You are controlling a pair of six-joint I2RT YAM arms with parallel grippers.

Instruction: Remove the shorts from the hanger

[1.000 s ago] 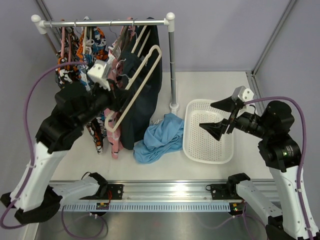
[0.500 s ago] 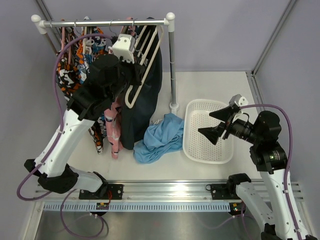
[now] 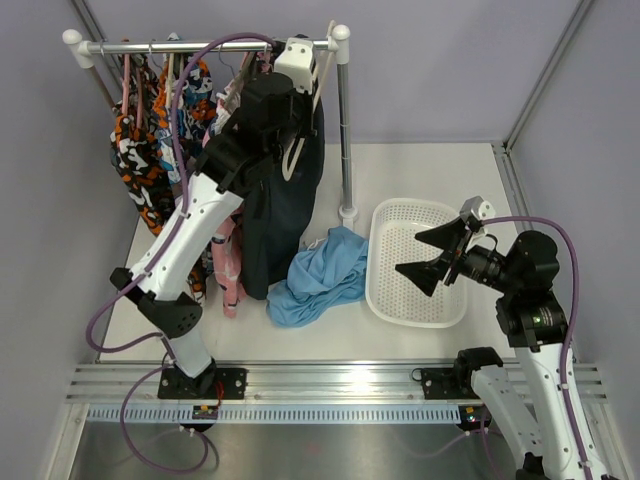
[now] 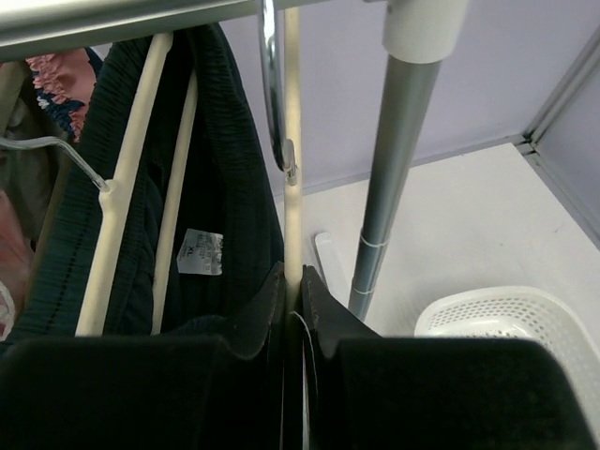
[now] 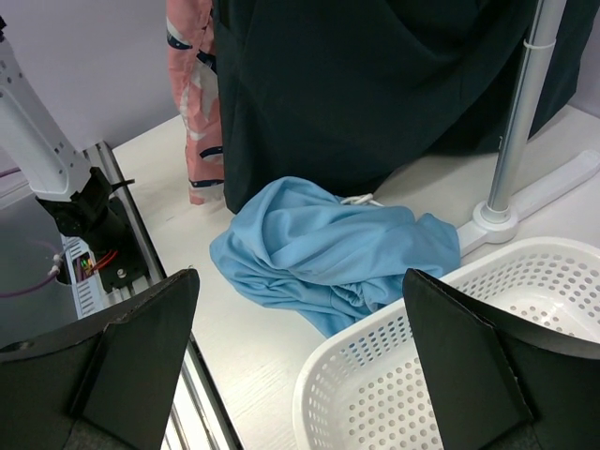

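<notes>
Left gripper (image 4: pixel 292 281) clamped the cream hanger (image 4: pixel 292 216), navy shorts (image 4: pixel 230 169) hanging upper left of it. Right gripper (image 5: pixel 300 286) gaped wide, blue shorts (image 5: pixel 328 244) centre-frame.

Left arm (image 3: pixel 190 228) and right arm (image 3: pixel 528 290): white links, black joint housings, purple cable (image 3: pixel 177 95) looping along each, white camera block (image 3: pixel 297 55) at wrist; right tool (image 3: pixel 412 252) fingers (image 5: pixel 131 347) black, broad, wedge-shaped

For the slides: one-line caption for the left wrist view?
Left gripper shut on a cream hanger beneath the rail, dark navy shorts hanging beside it.
</notes>
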